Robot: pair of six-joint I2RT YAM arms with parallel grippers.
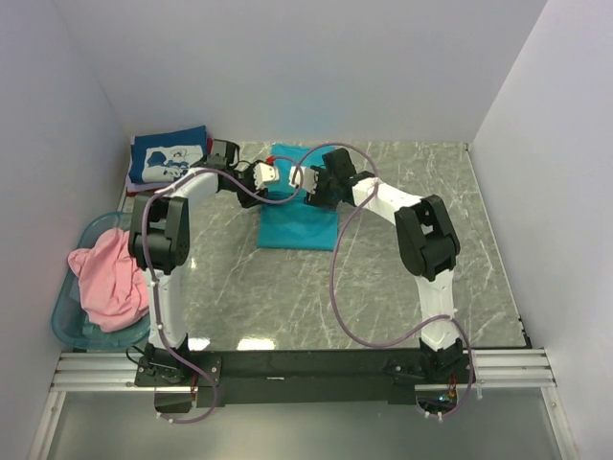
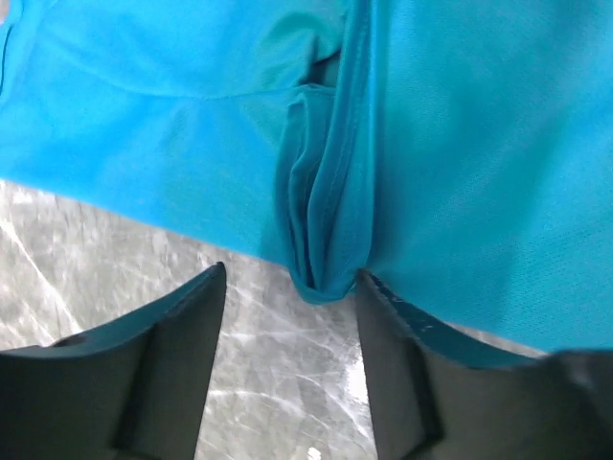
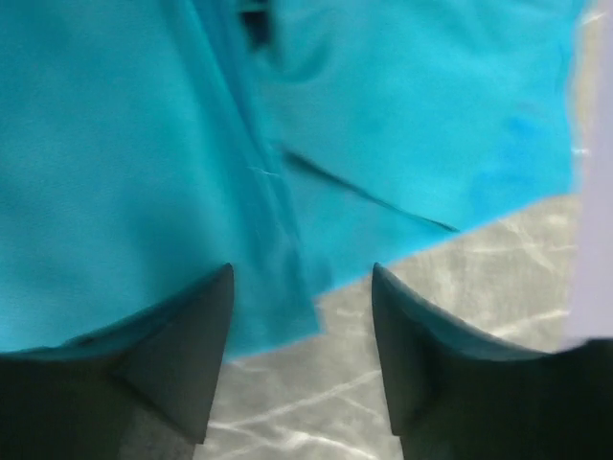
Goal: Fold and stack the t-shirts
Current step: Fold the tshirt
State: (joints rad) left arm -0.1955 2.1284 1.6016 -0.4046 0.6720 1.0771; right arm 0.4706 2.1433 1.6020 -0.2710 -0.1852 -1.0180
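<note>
Marble table (image 1: 383, 287) (white walls (image 1: 316, 67)) bears teal t-shirt (image 1: 297, 230); left end effector (image 2: 289, 276), right end effector (image 3: 302, 273) spread

The near and right parts of the table (image 1: 412, 287) lay as bare marble and gave open passage. The far middle was crowded by the teal t-shirt (image 1: 299, 230) and by the left gripper (image 1: 271, 174) and right gripper (image 1: 311, 182), which met close together over its middle, with a purple cable (image 1: 334, 273) looping across it. The folded navy t-shirt (image 1: 168, 158) took the far-left corner and the basket (image 1: 72, 335), heaped with the pink t-shirt (image 1: 110, 278), took the left edge, while walls (image 1: 287, 67) shut in the left, far and right sides. A gap stood between each gripper's parted fingers, the left one's partly filled by a bunched fold of teal cloth.
</note>
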